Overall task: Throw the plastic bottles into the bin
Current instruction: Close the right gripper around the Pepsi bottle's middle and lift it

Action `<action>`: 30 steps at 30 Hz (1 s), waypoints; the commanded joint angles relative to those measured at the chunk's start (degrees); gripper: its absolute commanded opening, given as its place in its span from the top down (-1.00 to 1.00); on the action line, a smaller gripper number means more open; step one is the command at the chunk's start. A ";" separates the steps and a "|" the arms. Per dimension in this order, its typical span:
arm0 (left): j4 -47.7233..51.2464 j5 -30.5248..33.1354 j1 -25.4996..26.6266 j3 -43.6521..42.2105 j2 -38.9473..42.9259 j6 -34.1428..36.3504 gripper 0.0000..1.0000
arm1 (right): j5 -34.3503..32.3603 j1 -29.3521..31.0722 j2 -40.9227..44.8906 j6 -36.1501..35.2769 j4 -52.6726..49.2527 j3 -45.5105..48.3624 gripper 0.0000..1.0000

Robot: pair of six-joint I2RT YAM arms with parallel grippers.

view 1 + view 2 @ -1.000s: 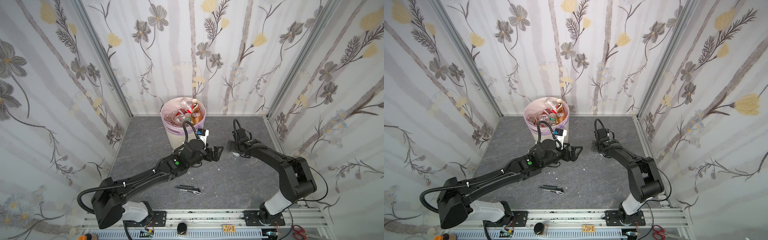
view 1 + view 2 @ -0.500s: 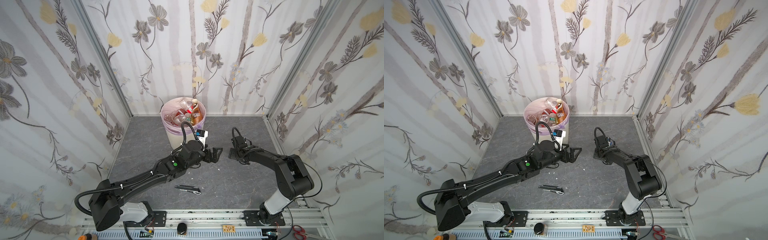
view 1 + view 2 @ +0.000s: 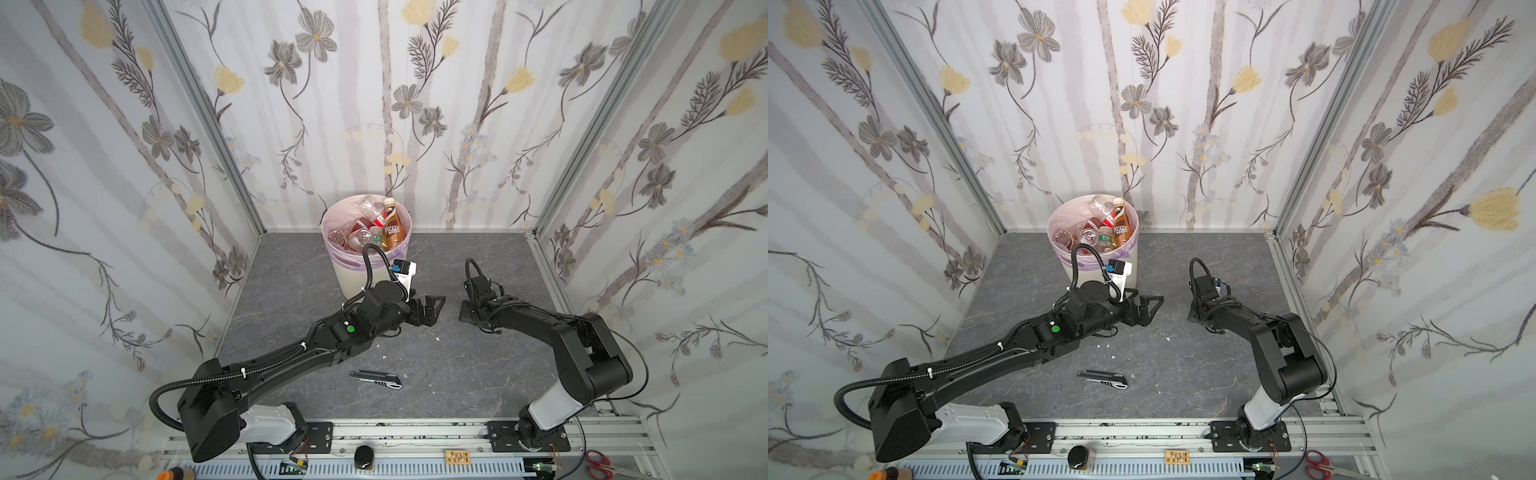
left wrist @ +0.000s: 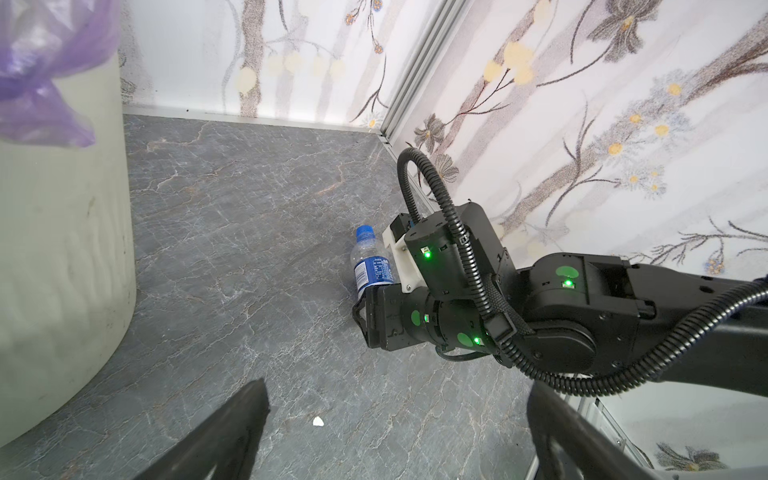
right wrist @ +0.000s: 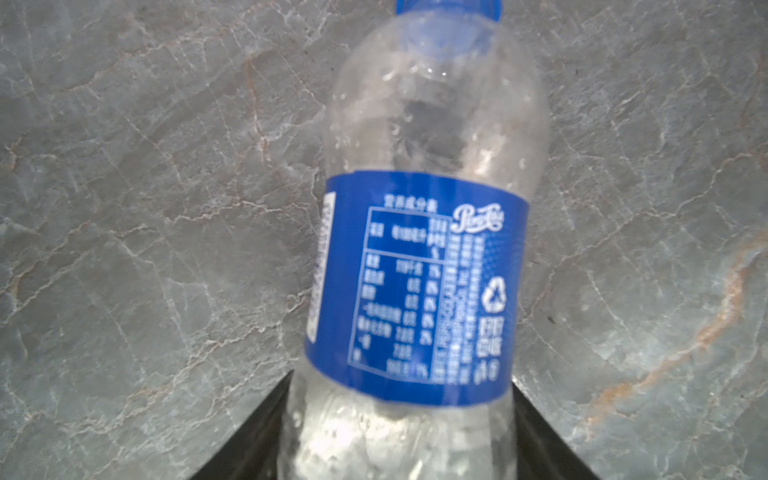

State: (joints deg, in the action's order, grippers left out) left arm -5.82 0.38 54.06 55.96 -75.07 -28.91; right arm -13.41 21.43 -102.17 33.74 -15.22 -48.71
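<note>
The right gripper point(image 5: 403, 378) brackets the blue-label Pepsi bottle point(image 5: 419, 270) low, clamping unconfirmed; a loose, base-end hold could slip on lifting; left gripper point(image 4: 397, 395) spread, empty.

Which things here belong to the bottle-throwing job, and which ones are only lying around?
Job: bin; bottles in the bin; blue-label bottle at the right gripper.
Lying about: utility knife; white scraps; scissors.

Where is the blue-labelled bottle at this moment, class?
In both wrist views, the blue-labelled bottle sits between the right gripper's fingers over the grey floor, right of the bin; the top views hide it.
</note>
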 commanded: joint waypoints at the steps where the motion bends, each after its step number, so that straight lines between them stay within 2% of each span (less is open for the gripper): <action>1: -1.92 0.52 -0.14 0.11 -0.04 0.08 -1.00 | -0.10 0.19 0.57 -0.63 1.46 0.19 -0.26; 11: -1.95 0.63 -0.27 0.46 -0.79 0.12 -1.00 | 0.74 3.17 3.01 -0.64 0.05 1.78 -0.20; 16: -1.91 0.73 -0.63 0.58 -1.34 -0.20 -1.00 | 1.91 6.61 4.95 -0.05 0.49 3.93 -0.20; 21: -1.91 -0.62 -3.51 0.66 -1.57 -3.65 -1.00 | 2.14 9.72 10.23 -1.66 4.00 5.11 -0.20; 27: -1.68 -4.03 -5.00 5.12 -3.38 -4.64 -1.00 | 1.56 10.04 18.01 -4.98 6.41 6.10 -0.20; 30: -0.15 -6.23 -5.38 10.74 -5.71 -5.49 -1.00 | 1.55 10.03 21.00 -6.77 6.95 3.92 -0.19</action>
State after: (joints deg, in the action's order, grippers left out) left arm -5.30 -3.79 48.99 63.53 -79.64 -33.01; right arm -10.92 31.44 -82.96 29.45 -12.25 -42.92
